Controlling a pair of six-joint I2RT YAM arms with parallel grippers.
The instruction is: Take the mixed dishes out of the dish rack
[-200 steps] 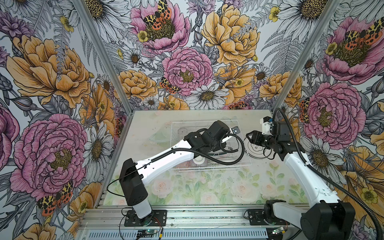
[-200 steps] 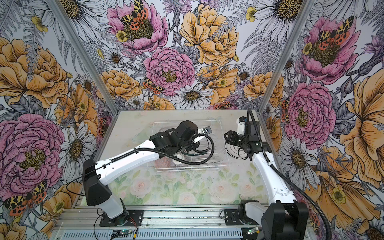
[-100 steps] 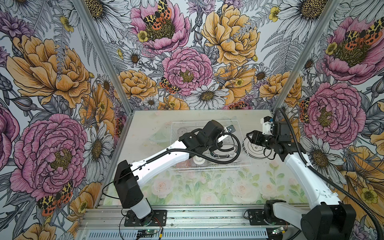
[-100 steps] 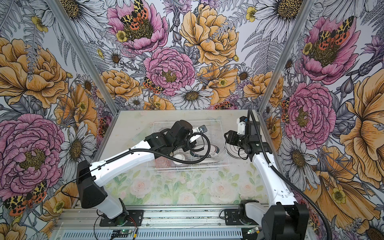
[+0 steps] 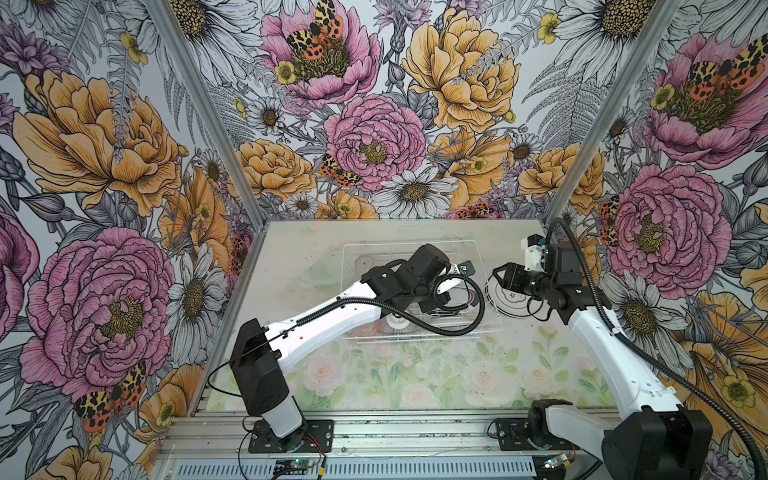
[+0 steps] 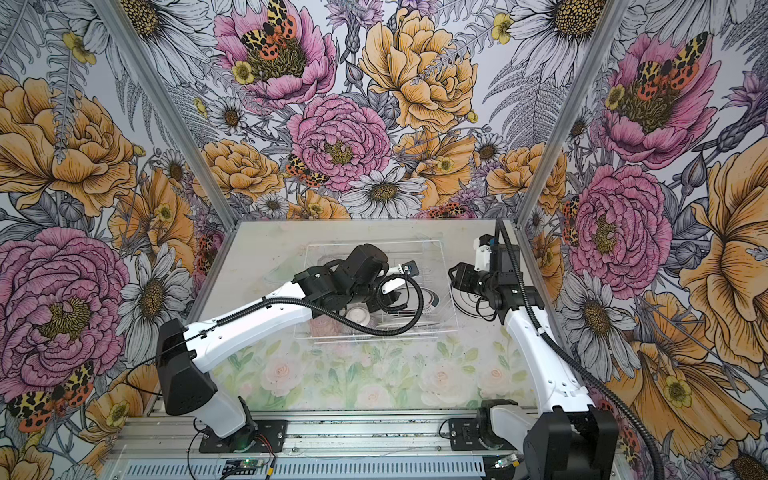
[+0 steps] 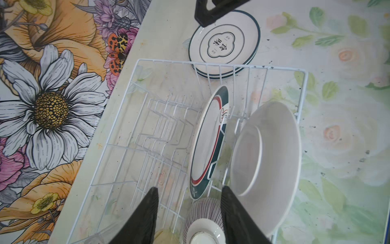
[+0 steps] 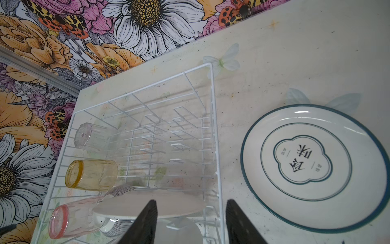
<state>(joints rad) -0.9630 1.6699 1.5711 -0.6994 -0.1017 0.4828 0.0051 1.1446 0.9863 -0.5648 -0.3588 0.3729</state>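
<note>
The white wire dish rack (image 5: 350, 249) (image 7: 211, 63) (image 8: 212, 105) sits mid-table. Two plates stand in its prongs: a teal-and-red rimmed plate (image 7: 211, 137) and a plain white plate (image 7: 270, 158). A purple-striped bowl (image 7: 202, 211) lies upside down beside them. Clear (image 8: 84, 135), amber (image 8: 92, 175) and pink (image 8: 71, 217) tumblers lie along one side of the rack. My left gripper (image 7: 190, 188) (image 5: 449, 291) hovers open over the rack, above the bowl and holding nothing. My right gripper (image 8: 191, 201) (image 5: 498, 278) is open and empty at the rack's right edge.
A stack of teal-rimmed plates (image 5: 511, 297) (image 7: 223, 40) (image 8: 314, 166) rests on the table just right of the rack, below my right gripper. Flowered walls close in the table on three sides. The left arm's black cable loops over the rack's front part.
My left gripper's jaws have gone from shut to open above the rack, and the arm has shifted slightly. The right arm has stayed where it was.
</note>
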